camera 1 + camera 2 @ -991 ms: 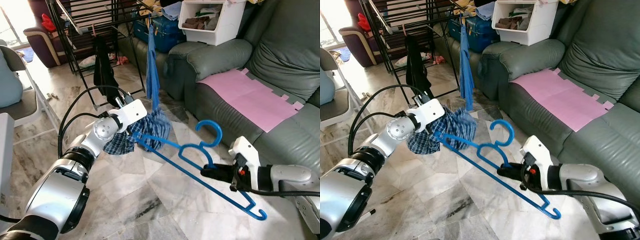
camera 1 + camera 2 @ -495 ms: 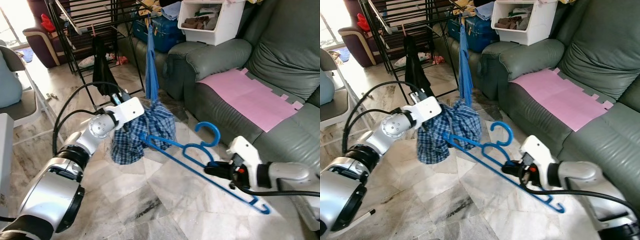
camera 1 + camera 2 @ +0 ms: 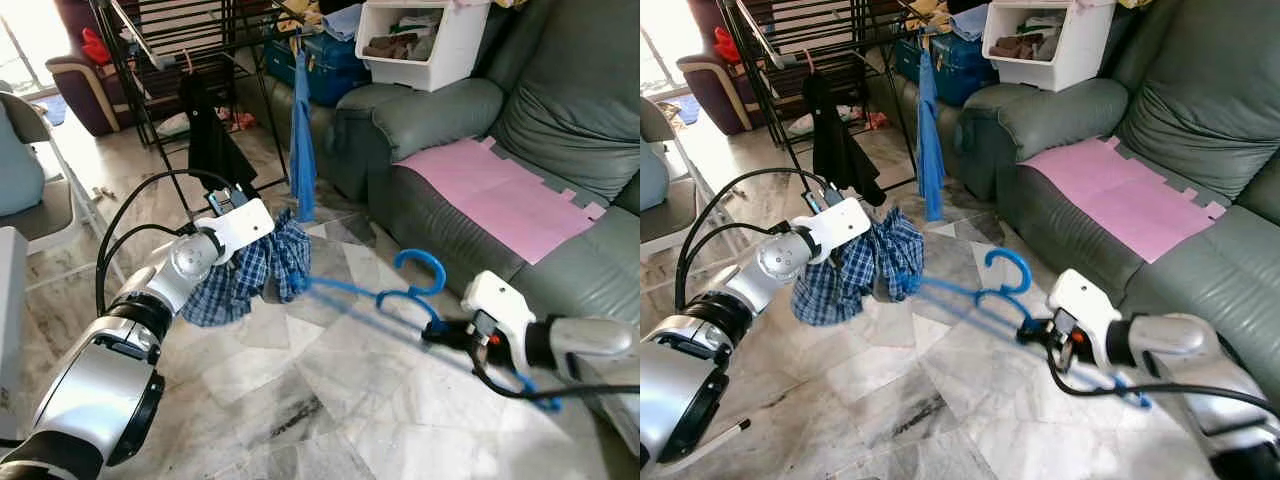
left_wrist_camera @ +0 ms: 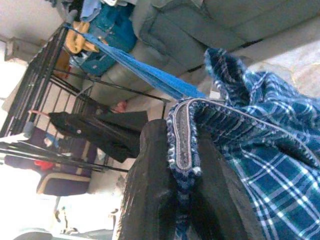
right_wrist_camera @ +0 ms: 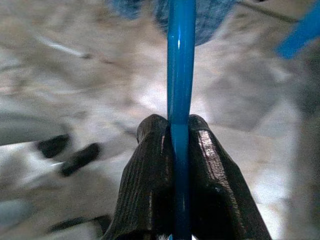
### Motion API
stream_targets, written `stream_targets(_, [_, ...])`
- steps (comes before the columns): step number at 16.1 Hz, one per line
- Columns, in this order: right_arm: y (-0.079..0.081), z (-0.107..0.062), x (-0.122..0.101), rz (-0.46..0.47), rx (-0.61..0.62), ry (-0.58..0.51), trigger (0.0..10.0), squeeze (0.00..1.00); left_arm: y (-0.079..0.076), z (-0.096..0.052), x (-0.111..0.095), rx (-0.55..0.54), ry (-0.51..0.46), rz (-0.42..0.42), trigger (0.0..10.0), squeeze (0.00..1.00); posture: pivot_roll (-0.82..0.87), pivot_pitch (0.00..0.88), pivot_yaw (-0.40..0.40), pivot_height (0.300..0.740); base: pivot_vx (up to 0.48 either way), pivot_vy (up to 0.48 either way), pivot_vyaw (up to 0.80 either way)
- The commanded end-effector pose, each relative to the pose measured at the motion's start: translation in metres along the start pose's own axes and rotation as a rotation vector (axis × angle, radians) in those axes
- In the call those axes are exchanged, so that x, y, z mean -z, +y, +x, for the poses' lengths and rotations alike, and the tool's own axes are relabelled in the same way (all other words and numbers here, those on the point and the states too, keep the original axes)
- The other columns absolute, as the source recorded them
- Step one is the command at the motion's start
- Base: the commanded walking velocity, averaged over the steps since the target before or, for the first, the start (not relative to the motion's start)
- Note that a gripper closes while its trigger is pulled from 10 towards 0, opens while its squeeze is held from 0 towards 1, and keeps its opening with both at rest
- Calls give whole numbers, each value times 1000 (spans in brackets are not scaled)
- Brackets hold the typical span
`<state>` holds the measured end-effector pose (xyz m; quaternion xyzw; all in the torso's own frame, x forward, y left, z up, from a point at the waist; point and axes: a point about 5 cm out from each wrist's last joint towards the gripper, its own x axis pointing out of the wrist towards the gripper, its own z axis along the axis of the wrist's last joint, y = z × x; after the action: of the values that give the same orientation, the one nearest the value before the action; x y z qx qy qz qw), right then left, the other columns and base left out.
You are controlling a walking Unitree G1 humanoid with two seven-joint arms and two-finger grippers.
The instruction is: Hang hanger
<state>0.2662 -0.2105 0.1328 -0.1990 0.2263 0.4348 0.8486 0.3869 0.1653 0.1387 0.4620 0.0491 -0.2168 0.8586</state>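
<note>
A blue plastic hanger hovers above the marble floor in front of the sofa, its hook up. My right gripper is shut on its upper bar, near the sofa. One hanger end reaches into a blue plaid garment. That garment hangs bunched from my left gripper, which is shut on its hem. Behind, a black drying rack carries a black garment and a long blue cloth.
A grey-green sofa with a pink sheet fills the right side. A white bin sits on its armrest, beside a blue suitcase. A chair stands at the left. Marble floor lies open in front.
The left gripper has drawn the plaid garment left. The right gripper has shifted right with the hanger, which looks blurred from motion.
</note>
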Motion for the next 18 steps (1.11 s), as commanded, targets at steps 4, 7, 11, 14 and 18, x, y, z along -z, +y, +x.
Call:
stream_targets(4, [0, 12, -8, -105, 36, -24, 10000, 0, -2, -2, 5, 19, 7, 6, 10000, 0, -145, 0, 55, 740, 0, 0, 0])
stream_targets(7, [1, 22, -13, -139, 37, -73, 10000, 0, -2, -2, -1, 24, -38, 1, 10000, 0, -145, 0, 56, 740, 0, 0, 0])
stream_targets(11, [-5, 29, -24, -152, 74, -137, 10000, 0, -8, 0, -11, 66, -113, -16, 10000, 0, -146, 0, 59, 740, 0, 0, 0])
stream_targets(14, [-10, 36, -25, -130, 95, -157, 10000, 0, -9, 0, -17, 71, -158, -49, 10000, 0, -146, 0, 59, 740, 0, 0, 0])
stream_targets(18, [-6, 46, -27, -85, 57, -188, 10000, 0, 0, -1, -25, 6, -214, -92, 10000, 0, -136, 0, 54, 740, 0, 0, 0])
